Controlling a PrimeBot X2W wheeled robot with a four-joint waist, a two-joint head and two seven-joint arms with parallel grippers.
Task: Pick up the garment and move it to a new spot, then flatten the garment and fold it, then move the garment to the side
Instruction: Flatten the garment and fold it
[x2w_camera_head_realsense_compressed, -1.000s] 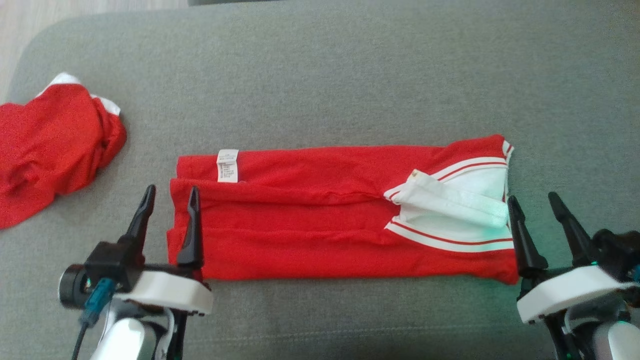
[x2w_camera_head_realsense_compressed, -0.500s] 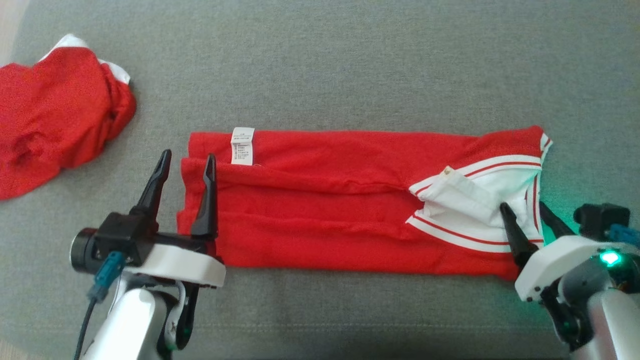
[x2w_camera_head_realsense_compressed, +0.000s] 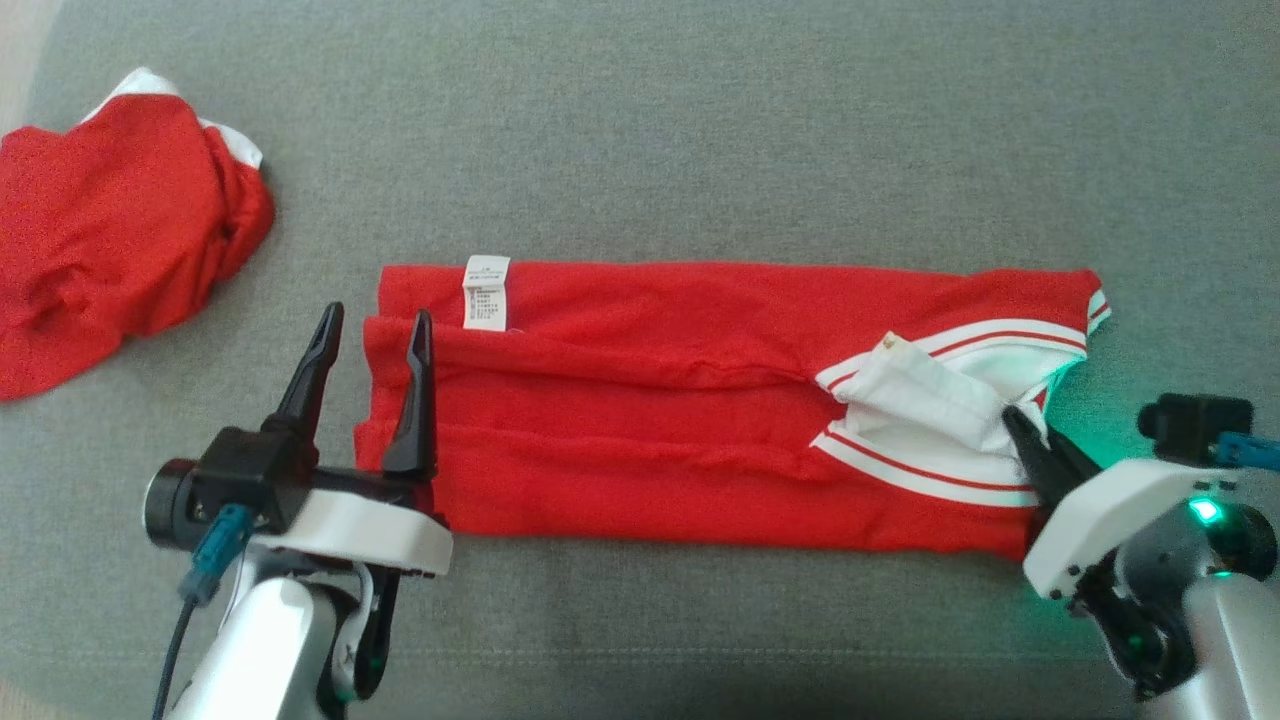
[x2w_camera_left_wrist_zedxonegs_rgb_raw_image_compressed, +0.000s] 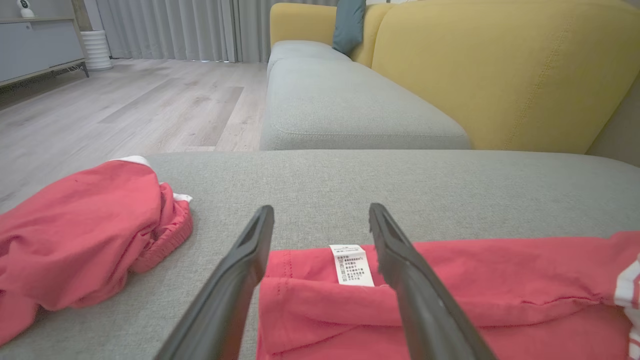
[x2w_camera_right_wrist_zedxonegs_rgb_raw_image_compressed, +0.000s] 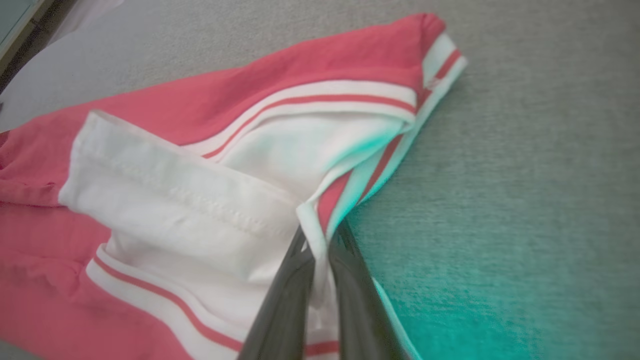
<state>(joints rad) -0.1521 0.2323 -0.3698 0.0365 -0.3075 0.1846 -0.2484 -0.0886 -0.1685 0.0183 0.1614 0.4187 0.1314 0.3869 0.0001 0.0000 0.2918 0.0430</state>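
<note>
A red garment (x2w_camera_head_realsense_compressed: 650, 400) with white striped collar lies folded into a long strip on the grey cushion (x2w_camera_head_realsense_compressed: 640, 130); its white label (x2w_camera_head_realsense_compressed: 486, 292) faces up near the left end. My left gripper (x2w_camera_head_realsense_compressed: 372, 330) stands open at that left end, one finger over the cloth, the other off it; the left wrist view shows the label (x2w_camera_left_wrist_zedxonegs_rgb_raw_image_compressed: 351, 265) between its fingers (x2w_camera_left_wrist_zedxonegs_rgb_raw_image_compressed: 420, 295). My right gripper (x2w_camera_head_realsense_compressed: 1035, 440) is shut on the garment's white collar edge (x2w_camera_right_wrist_zedxonegs_rgb_raw_image_compressed: 315, 225) at the right end, pinching a fold of it.
A second red garment (x2w_camera_head_realsense_compressed: 100, 260) lies crumpled at the cushion's far left (x2w_camera_left_wrist_zedxonegs_rgb_raw_image_compressed: 75, 240). Beyond, the left wrist view shows a yellow sofa back (x2w_camera_left_wrist_zedxonegs_rgb_raw_image_compressed: 500, 70), another grey seat (x2w_camera_left_wrist_zedxonegs_rgb_raw_image_compressed: 340, 100) and wooden floor (x2w_camera_left_wrist_zedxonegs_rgb_raw_image_compressed: 125, 105).
My right gripper has closed from open onto the collar edge at the right end, drawing that edge inward. The camera shifted between the first two frames. The left gripper stays put.
</note>
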